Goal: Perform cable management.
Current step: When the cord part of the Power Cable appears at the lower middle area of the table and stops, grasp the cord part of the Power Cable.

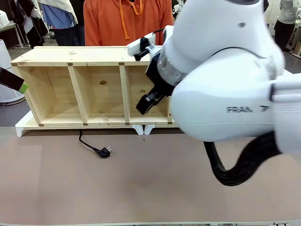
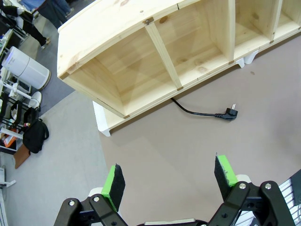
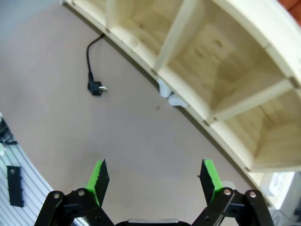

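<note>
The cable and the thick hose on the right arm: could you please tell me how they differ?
The cable is thin and smooth; the hose is thick and ribbed. The cable lies on the table; the hose hangs looped from the right arm. The cable ends in a plug; the hose shows no free end. Both are black.

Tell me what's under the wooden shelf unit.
White supports hold the wooden shelf unit off the table. The black cable runs out from under its front edge, its plug lying on the table. Where the cable goes underneath is hidden by the shelf.
</note>
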Controlling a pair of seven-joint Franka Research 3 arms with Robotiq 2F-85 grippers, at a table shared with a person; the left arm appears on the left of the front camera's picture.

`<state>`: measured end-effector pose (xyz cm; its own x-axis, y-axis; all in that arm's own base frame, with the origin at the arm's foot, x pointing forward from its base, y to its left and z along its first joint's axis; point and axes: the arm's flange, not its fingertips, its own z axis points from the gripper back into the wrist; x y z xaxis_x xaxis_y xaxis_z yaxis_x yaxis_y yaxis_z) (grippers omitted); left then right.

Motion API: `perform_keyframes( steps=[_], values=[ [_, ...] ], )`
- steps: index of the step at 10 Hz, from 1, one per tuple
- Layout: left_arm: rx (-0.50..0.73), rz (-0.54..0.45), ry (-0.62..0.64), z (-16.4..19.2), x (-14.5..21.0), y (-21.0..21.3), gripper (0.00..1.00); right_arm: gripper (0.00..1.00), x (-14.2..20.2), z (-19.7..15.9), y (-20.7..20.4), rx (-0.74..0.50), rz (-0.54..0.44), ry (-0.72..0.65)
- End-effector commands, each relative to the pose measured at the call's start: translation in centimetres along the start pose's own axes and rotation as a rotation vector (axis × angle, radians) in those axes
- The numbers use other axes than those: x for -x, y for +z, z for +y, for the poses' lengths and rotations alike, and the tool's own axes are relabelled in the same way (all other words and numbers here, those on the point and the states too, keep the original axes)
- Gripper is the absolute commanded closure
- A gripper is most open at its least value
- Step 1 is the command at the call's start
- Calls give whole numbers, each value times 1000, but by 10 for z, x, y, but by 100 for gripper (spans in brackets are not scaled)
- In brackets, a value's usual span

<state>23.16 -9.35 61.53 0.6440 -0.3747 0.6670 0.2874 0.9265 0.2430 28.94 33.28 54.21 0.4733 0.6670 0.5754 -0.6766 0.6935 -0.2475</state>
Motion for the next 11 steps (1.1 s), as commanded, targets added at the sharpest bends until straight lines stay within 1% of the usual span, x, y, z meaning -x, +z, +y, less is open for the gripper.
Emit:
perform_keyframes(
  steps=[1,2,3,7,9,10,11],
  values=[
    [-2,-7,-4,1,-2,-1,0,0,-21,12,-23,-12,-1,6],
    [-2,-7,-4,1,-2,-1,0,0,-29,20,-38,-12,-12,22],
    [-2,-7,-4,1,-2,-1,0,0,-35,22,-46,-14,-14,24],
    [-2,-7,-4,1,-2,-1,0,0,-50,36,-81,-42,21,56],
    [-2,-7,-4,1,-2,-1,0,0,-55,45,-85,-90,11,70],
    [-2,-7,-4,1,-2,-1,0,0,-41,31,-77,-73,28,74],
    [-2,-7,-4,1,-2,-1,0,0,-41,31,-77,-73,28,74]
  ],
)
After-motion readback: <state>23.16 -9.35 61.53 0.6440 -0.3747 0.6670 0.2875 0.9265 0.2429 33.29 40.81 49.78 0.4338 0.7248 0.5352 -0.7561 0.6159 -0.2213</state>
